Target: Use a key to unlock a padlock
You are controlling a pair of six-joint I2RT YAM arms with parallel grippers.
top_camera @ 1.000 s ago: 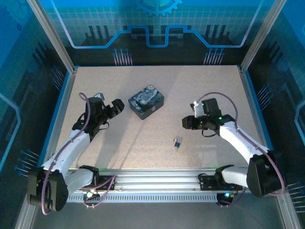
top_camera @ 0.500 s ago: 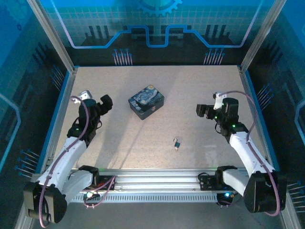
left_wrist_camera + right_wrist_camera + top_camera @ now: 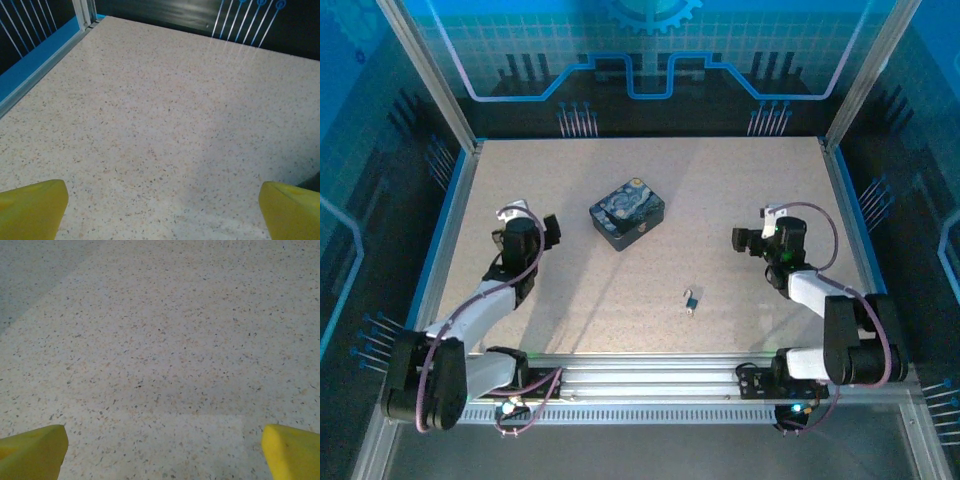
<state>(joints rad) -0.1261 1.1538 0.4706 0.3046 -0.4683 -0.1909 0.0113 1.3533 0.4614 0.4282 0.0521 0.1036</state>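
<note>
The padlock is a tiny dark thing lying on the speckled table, front of centre, with a pale bit at its near end. The key is too small to tell apart from it. My left gripper hovers at the left, well away from the padlock, and in the left wrist view its yellow fingertips stand wide apart over bare table. My right gripper is to the right of the padlock and farther back, open, with nothing between its yellow fingertips.
A dark blue box with a swirly print stands behind the padlock, between the two grippers. Blue-edged frame rails border the table left and right, and a metal rail runs along the front.
The right gripper has opened and drawn back to the right, away from the padlock. The left gripper has pulled away from the box toward the left. The padlock stays on the table.
</note>
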